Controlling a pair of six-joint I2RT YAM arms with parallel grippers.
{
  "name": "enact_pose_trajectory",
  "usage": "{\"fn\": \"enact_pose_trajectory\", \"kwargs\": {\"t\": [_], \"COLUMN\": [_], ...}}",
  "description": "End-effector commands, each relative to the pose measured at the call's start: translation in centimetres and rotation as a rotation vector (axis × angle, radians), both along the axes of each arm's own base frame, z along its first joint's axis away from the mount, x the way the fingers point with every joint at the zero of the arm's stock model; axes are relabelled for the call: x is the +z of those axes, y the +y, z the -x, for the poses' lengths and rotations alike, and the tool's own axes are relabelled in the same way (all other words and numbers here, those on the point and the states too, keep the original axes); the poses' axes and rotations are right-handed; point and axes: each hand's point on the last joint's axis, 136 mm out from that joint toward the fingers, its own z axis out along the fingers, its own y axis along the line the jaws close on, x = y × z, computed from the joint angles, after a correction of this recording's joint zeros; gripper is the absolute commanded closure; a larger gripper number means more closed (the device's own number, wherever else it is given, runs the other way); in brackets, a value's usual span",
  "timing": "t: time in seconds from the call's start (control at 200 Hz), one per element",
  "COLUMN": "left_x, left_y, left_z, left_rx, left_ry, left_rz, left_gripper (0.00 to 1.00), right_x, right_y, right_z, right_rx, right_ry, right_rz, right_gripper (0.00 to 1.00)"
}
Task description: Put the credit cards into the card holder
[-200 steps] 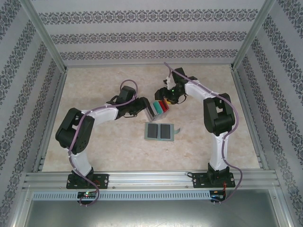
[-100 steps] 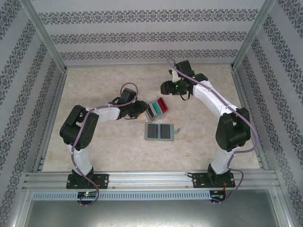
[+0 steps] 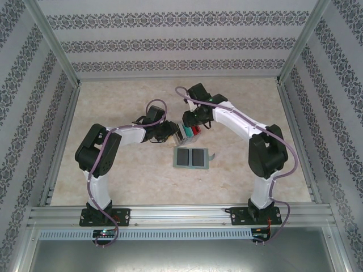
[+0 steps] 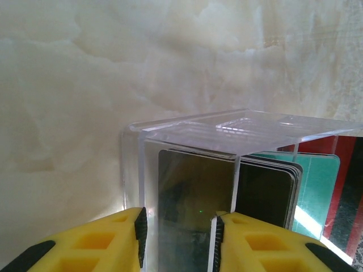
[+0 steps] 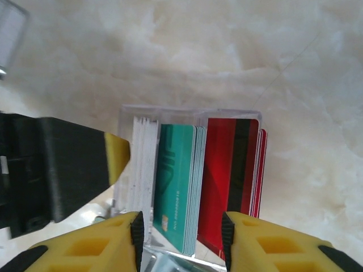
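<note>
The credit cards [image 3: 191, 131] stand upright in a clear slotted tray [image 3: 182, 136] at mid-table. The card holder [image 3: 191, 157] lies open and flat just in front of it. My left gripper [image 3: 172, 132] reaches in from the left; in the left wrist view its jaws [image 4: 177, 238] press on the tray's [image 4: 244, 127] end section, with a dark grey card [image 4: 187, 192] between them. My right gripper [image 3: 193, 122] hangs over the tray, open [image 5: 181, 232], its jaws either side of the teal cards [image 5: 178, 181]. Red cards [image 5: 229, 175] stand beside them.
A pale-edged card stack [image 5: 144, 164] fills the slot next to the teal one. The left finger [image 5: 74, 170] shows black and yellow at the tray's end. A metal frame [image 3: 62, 141] and patterned walls bound the marble table [image 3: 130, 170].
My right gripper pulled away toward the far side, then came back over the cards with narrower jaws. My left gripper's jaws closed in on the tray's end.
</note>
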Motion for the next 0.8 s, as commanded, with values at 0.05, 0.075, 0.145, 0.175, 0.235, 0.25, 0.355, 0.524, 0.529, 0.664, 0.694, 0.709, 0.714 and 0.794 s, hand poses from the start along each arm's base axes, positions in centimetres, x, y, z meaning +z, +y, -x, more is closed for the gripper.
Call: {"fn": "enact_pose_trajectory", "kwargs": {"t": [0.05,0.075,0.145,0.175,0.235,0.25,0.355,0.524,0.529,0.664,0.694,0.709,0.714,0.794], "left_x": [-2.6,-2.6,-2.5,-2.5,-2.5,-2.4,-2.3,-2.1,-2.1,-2.3,-2.3,-2.3,-2.3,-2.4], "left_y": [1.3,1.3,1.2,1.2,1.2,1.2,1.2,1.1,1.1,1.1,1.1,1.1,1.1,1.2], "left_z": [0.9,0.9,0.9,0.9,0.9,0.9,0.9,0.8,0.8,0.9,0.9,0.9,0.9,1.0], "left_rx": [0.024,0.024,0.022,0.022,0.023,0.023,0.025,0.035,0.035,0.042,0.045,0.044,0.044,0.047], "left_ry": [0.076,0.077,0.075,0.074,0.074,0.074,0.069,0.059,0.061,0.063,0.064,0.064,0.064,0.068], "left_rz": [-0.059,-0.059,-0.056,-0.055,-0.055,-0.054,-0.049,-0.034,-0.034,-0.03,-0.029,-0.029,-0.028,-0.03], "left_gripper": [0.65,0.65,0.65,0.65,0.65,0.65,0.65,0.65,0.65,0.65,0.65,0.65,0.65,0.65], "right_x": [-1.1,-1.3,-1.8,-2.1,-2.5,-2.6,-3.2,-4.4,-4.4,-5.3,-5.5,-5.6,-5.6,-6.1], "right_y": [-0.3,-0.1,0.0,0.0,0.1,0.2,0.2,-0.6,-0.6,-0.5,-0.5,-0.7,-0.7,-0.6], "right_z": [-0.1,-0.1,-0.2,-0.2,-0.3,-0.2,-0.3,-0.6,-0.7,-0.6,-0.6,-0.6,-0.7,-0.6], "right_rx": [0.032,0.033,0.033,0.033,0.032,0.033,0.034,0.014,0.013,0.028,0.03,0.026,0.026,0.031], "right_ry": [-0.015,-0.015,-0.015,-0.013,-0.004,0.0,0.001,-0.003,-0.005,0.006,0.001,-0.002,-0.005,-0.006], "right_rz": [0.151,0.161,0.188,0.198,0.211,0.216,0.25,0.331,0.335,0.361,0.378,0.39,0.393,0.414], "right_gripper": [0.58,0.58,0.58,0.59,0.59,0.59,0.6,0.59,0.59,0.58,0.58,0.58,0.58,0.57]}}
